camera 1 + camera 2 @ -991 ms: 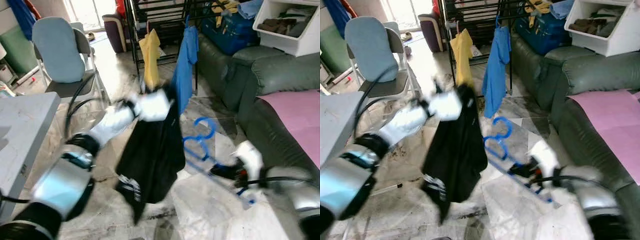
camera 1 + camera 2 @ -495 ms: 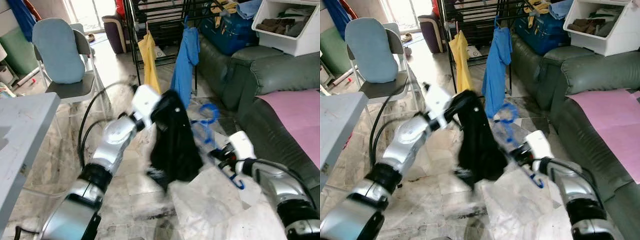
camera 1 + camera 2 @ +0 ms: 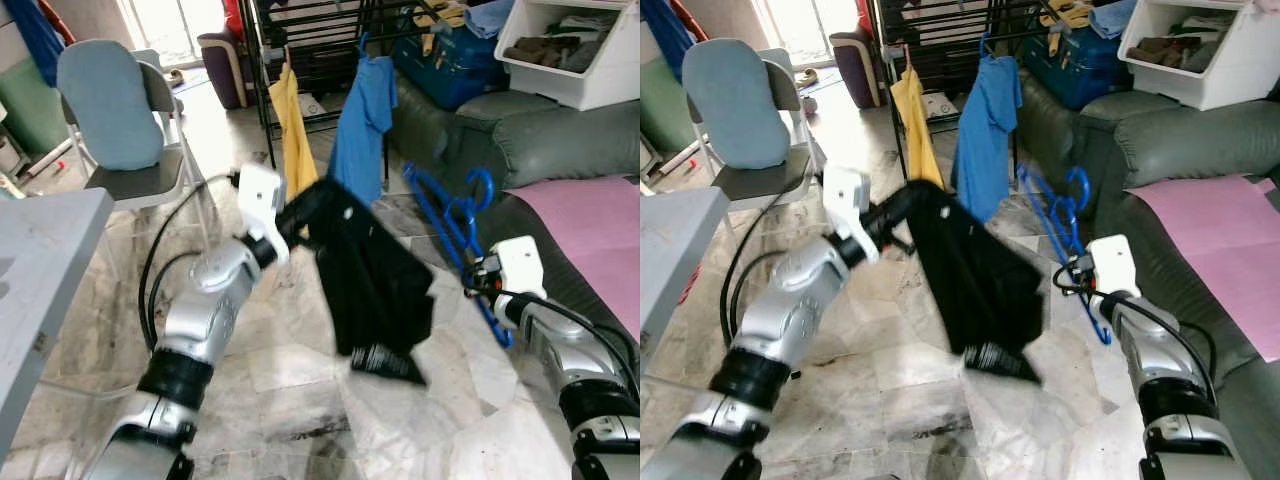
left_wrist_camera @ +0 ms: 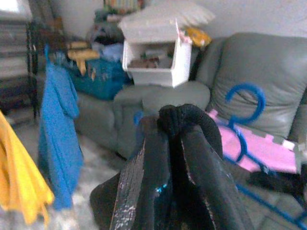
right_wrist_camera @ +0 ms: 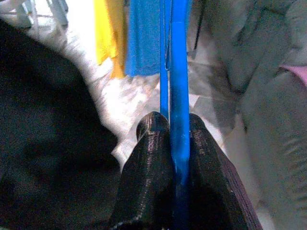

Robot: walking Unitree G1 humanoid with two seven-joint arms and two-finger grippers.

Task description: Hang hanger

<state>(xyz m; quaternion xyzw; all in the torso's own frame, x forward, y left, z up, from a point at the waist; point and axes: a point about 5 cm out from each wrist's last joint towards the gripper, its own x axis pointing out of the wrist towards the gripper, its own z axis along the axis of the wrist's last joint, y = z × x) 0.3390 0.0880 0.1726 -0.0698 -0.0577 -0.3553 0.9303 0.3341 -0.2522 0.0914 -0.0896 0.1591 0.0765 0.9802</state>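
A black garment (image 3: 375, 285) hangs from my left gripper (image 3: 300, 215), which is shut on its top edge and held out over the floor. In the left wrist view the cloth (image 4: 184, 120) bunches between the fingers. To its right, my right gripper (image 3: 482, 285) is shut on the bar of a blue plastic hanger (image 3: 450, 215), whose hook (image 3: 482, 185) points up. The right wrist view shows the blue hanger (image 5: 175, 72) clamped between the fingers, with the black garment (image 5: 43, 158) close beside it. Hanger and garment are a short gap apart.
A black drying rack (image 3: 310, 40) stands behind, with a yellow shirt (image 3: 292, 130) and a blue shirt (image 3: 362, 115) on it. A green sofa (image 3: 540, 150) with a pink mat (image 3: 600, 215) lies right. A chair (image 3: 110, 110) and grey table (image 3: 40, 250) stand left.
The left arm has turned the black garment nearly in place. The right gripper has carried the blue hanger across to beside the garment.
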